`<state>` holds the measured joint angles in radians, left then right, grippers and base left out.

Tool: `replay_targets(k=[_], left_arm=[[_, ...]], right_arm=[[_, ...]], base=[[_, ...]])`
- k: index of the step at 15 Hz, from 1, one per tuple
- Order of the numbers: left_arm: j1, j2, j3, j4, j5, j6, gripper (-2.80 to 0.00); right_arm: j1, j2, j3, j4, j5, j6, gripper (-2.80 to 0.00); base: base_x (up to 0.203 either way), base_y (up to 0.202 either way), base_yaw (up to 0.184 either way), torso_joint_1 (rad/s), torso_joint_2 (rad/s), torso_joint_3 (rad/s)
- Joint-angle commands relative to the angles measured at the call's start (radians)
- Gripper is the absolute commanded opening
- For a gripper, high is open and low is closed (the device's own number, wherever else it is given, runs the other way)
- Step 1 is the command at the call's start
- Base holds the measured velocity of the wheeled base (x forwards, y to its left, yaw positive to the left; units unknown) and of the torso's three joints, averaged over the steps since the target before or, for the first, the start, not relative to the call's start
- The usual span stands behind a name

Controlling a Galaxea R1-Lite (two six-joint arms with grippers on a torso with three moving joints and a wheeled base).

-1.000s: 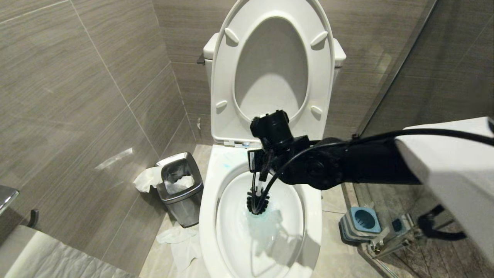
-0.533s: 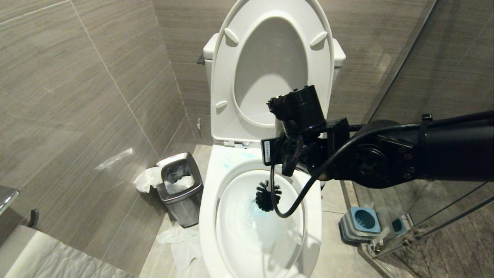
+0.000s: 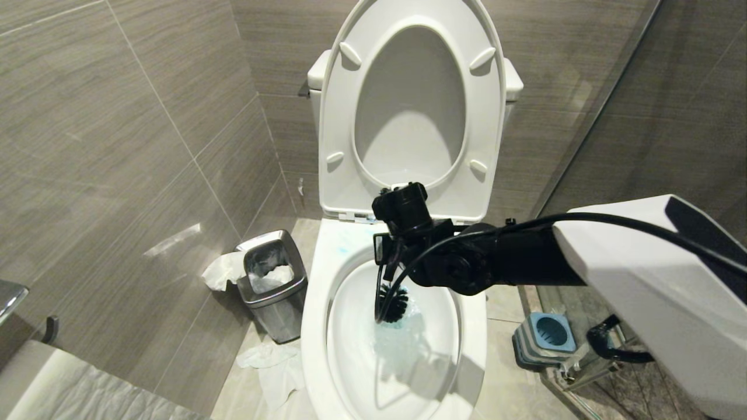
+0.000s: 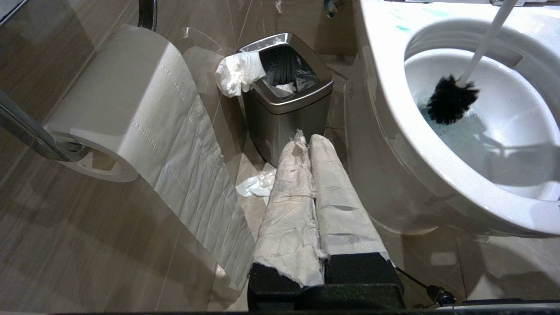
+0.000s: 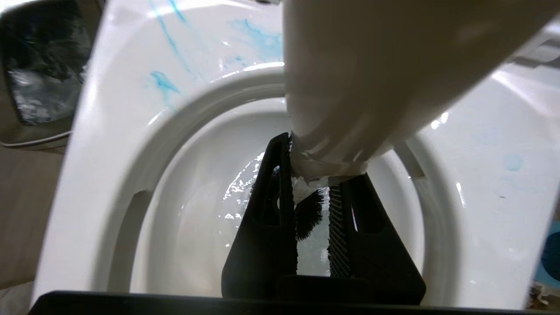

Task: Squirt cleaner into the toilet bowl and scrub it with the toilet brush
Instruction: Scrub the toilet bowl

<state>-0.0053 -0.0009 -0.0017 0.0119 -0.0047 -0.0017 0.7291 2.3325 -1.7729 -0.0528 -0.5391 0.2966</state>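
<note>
The white toilet bowl [image 3: 315, 303] stands open, seat and lid up. My right gripper [image 3: 390, 261] reaches over the bowl's back and is shut on the toilet brush's white handle [image 5: 350, 65]. The jaws clamp the handle near their tips [image 5: 321, 170]. The black brush head [image 3: 392, 303] sits low in the bowl at the water's edge, also seen from the left wrist [image 4: 450, 105]. Blue cleaner tints the water [image 3: 402, 341] and smears the rim [image 5: 164, 83]. My left gripper [image 4: 308, 138], fingers wrapped in white, is shut and parked low, left of the bowl.
A steel bin [image 3: 271, 280] with tissue stands left of the toilet, with crumpled paper [image 3: 274, 367] on the floor. The brush's blue-and-grey base [image 3: 545, 338] sits on the floor to the right by the glass shower wall [image 3: 642, 116]. A toilet roll [image 4: 131, 109] hangs on the left wall.
Half a second ago the right arm had lifted up and to the right with the brush. It has now come back down and left, and the brush head is again at the blue water.
</note>
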Motion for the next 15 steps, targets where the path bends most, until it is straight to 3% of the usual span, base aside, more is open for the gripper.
replay_targets(k=[1,7,15], left_arm=[[-0.001,0.001,0.0,0.0,0.0,0.0,-2.8],[0.001,0.001,0.0,0.0,0.0,0.0,-2.8],[-0.001,0.001,0.0,0.001,0.0,0.0,-2.8]], right_arm=[[-0.013,0.15,-0.074,-0.001,-0.001,0.008,-2.8],[-0.031,0.171,-0.093,0.002,-0.009,0.015,-2.8],[0.018,-0.355,0.27,0.005,-0.004,0.021,-2.8]], base=[[0.0,0.0,0.0,0.0,0.0,0.0],[0.0,0.0,0.0,0.0,0.0,0.0],[0.0,0.0,0.0,0.0,0.0,0.0]])
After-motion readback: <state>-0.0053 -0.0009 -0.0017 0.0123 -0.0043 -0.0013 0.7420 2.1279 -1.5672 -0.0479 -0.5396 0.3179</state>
